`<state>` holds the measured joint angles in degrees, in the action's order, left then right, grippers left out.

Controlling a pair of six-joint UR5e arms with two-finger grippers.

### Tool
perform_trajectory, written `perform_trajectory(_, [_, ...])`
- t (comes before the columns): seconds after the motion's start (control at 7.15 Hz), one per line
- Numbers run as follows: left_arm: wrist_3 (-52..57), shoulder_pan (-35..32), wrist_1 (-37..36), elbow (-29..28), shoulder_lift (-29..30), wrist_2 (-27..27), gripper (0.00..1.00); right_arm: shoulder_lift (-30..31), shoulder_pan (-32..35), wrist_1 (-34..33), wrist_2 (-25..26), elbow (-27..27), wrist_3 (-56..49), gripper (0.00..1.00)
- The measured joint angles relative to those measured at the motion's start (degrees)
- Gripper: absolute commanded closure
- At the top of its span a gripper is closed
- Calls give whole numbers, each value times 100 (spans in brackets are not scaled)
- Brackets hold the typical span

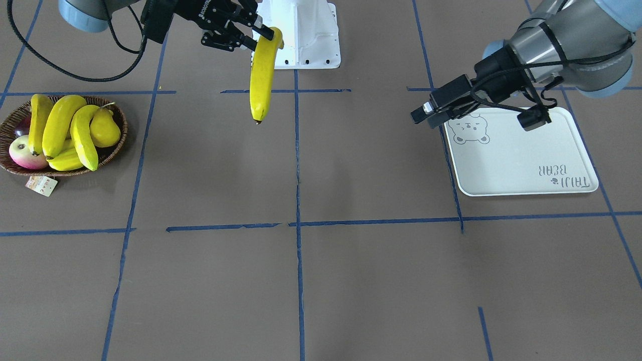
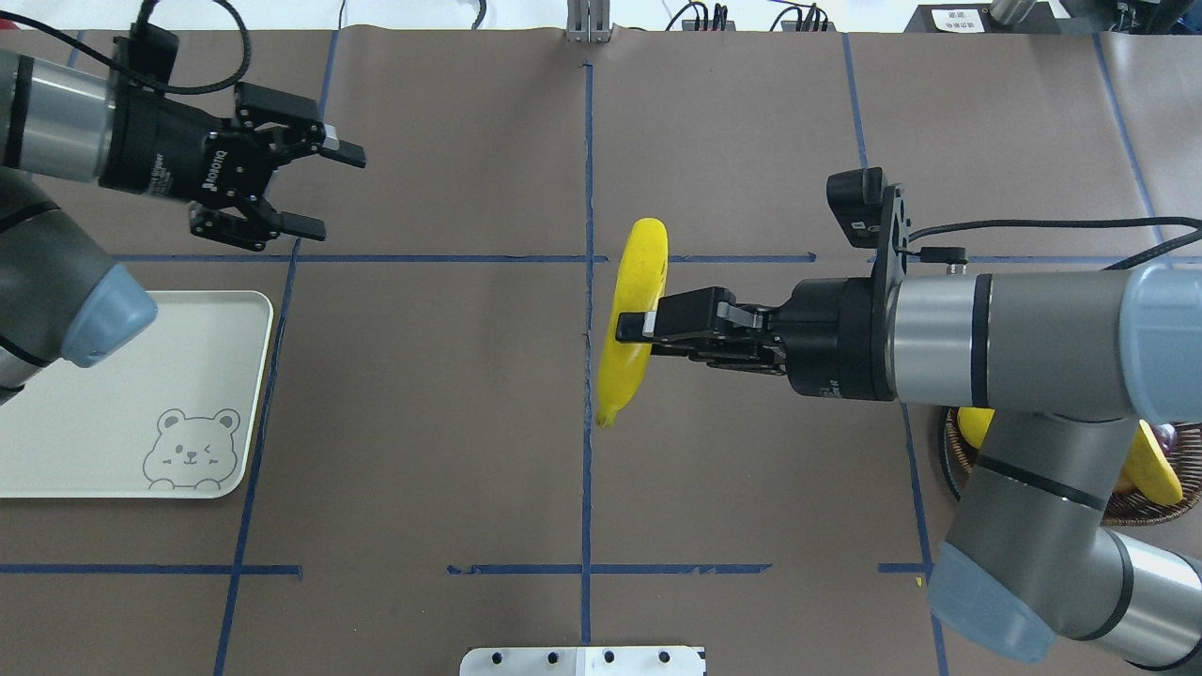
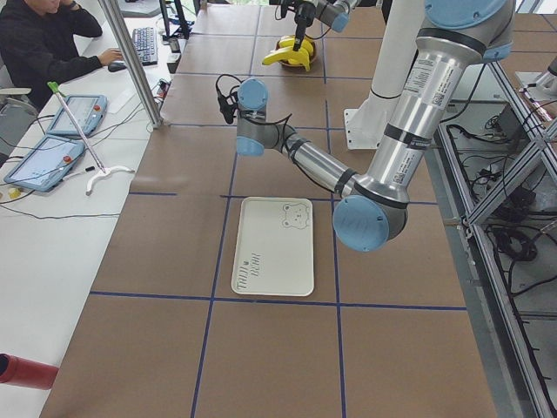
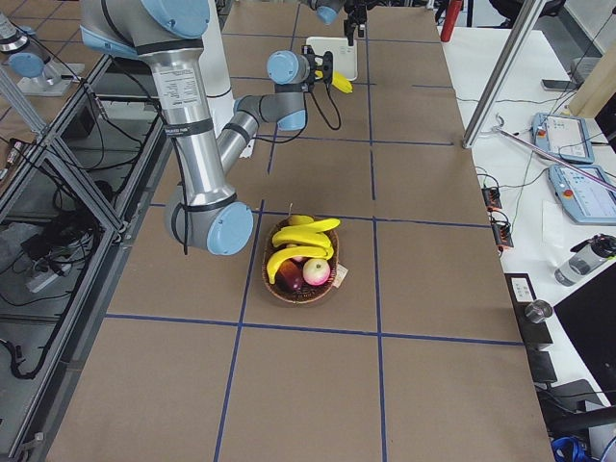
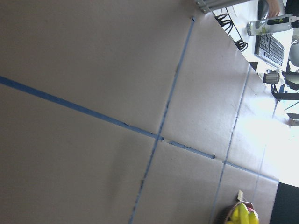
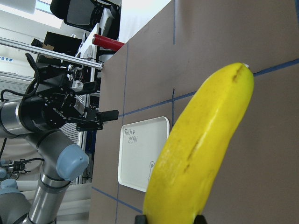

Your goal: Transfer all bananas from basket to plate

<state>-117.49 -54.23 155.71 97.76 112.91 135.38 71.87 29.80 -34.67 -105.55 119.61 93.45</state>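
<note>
Overhead exterior: basket (image 2: 1153, 513) mostly behind right arm (image 2: 1033, 347).

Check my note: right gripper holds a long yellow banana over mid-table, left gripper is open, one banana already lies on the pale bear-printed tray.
Not quite: the pale bear-printed tray holds no banana, as the exterior front-facing view shows. The right gripper does hold the long yellow banana over mid-table, and the left gripper is open.

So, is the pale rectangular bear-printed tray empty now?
Empty. The pale rectangular tray shows only its bear print and lettering; nothing lies on it.
</note>
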Motion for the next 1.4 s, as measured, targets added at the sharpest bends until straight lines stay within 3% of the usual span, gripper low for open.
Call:
perform_trajectory(0.42, [-1166,787,34,135,559,-930,1,-193,-309,11,277,3,40,100])
perform_trajectory(1.4, [-1575,1952,5,464,873,-1851,1,-215,-405,205,316,9,61,100])
